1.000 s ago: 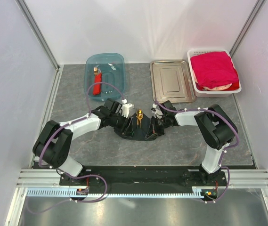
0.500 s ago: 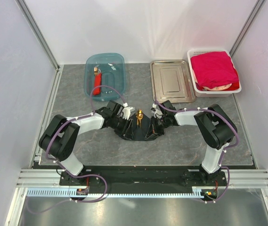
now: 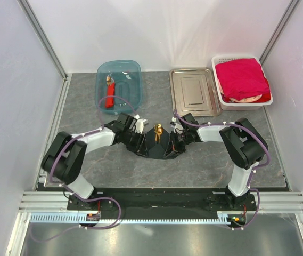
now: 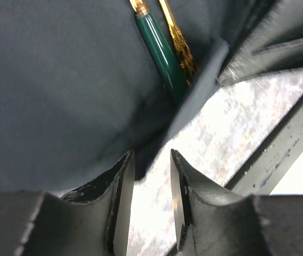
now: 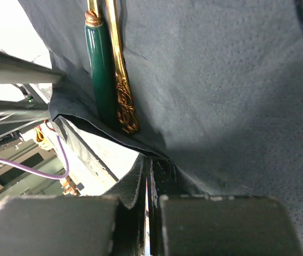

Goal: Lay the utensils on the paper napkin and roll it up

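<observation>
Black paper napkin (image 4: 60, 90) across 9 to 12 o'clock, creased, edge lifted at 1 o'clock. Utensils (image 4: 162, 50) at 12 o'clock, tucked in fold, side by side: one green-handled, one with embossed gold handle (image 4: 182, 48). Left gripper (image 4: 152, 160) at 6 o'clock, jaws narrowly parted, napkin's lower fold right at fingertips (image 4: 123, 170). Mottled grey table (image 4: 231, 122) at 4 o'clock. Dark scuffed bars (image 4: 268, 53) at 2 o'clock.

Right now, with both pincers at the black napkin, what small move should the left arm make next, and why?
Probably close the left pincer on the napkin edge. Its jaws stand apart with the folded edge at their tips, while the right pincer is shut on the opposite edge. The utensils lie on the napkin, so a grip on both sides seems needed before rolling.
</observation>
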Tool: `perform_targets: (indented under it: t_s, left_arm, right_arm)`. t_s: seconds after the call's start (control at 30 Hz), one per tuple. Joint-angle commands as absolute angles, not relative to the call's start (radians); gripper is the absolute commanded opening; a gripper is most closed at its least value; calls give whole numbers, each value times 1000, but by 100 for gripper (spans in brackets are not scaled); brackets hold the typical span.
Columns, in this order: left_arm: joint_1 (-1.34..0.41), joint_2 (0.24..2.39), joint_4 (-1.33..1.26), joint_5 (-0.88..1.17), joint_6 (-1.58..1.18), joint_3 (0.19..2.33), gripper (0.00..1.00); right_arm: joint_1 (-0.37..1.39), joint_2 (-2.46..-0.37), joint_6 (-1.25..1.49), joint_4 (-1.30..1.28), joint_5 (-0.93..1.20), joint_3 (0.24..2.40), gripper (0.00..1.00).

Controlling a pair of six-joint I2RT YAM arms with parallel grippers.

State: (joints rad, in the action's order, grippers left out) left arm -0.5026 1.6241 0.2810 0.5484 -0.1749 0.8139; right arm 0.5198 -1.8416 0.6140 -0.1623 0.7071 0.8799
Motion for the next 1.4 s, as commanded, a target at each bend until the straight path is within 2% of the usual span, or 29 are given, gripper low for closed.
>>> perform_targets:
  t_s: [0.0, 0.13, 0.3, 0.4, 0.87, 1.37]
  left_arm:
    - [-491, 1462, 245, 541, -121, 773, 42]
    - [-495, 1434, 239, 641, -138, 767, 42]
    - [-540, 1489, 218, 721, -207, 784, 36]
    - [-545, 1549, 190, 723, -229, 808, 32]
    - [-519, 1716, 189, 658, -317, 841, 29]
    - [-380, 1669, 321, 692, -269, 785, 28]
  right_arm:
    - [518, -1861, 578, -190, 637, 897, 0]
    - [519, -1859, 577, -192, 635, 897, 0]
    - [518, -1864, 575, -193, 635, 899, 0]
    - [520, -1868, 575, -193, 635, 900, 0]
    - [520, -1871, 566, -204, 623, 899, 0]
    - [518, -1871, 537, -222, 595, 913, 0]
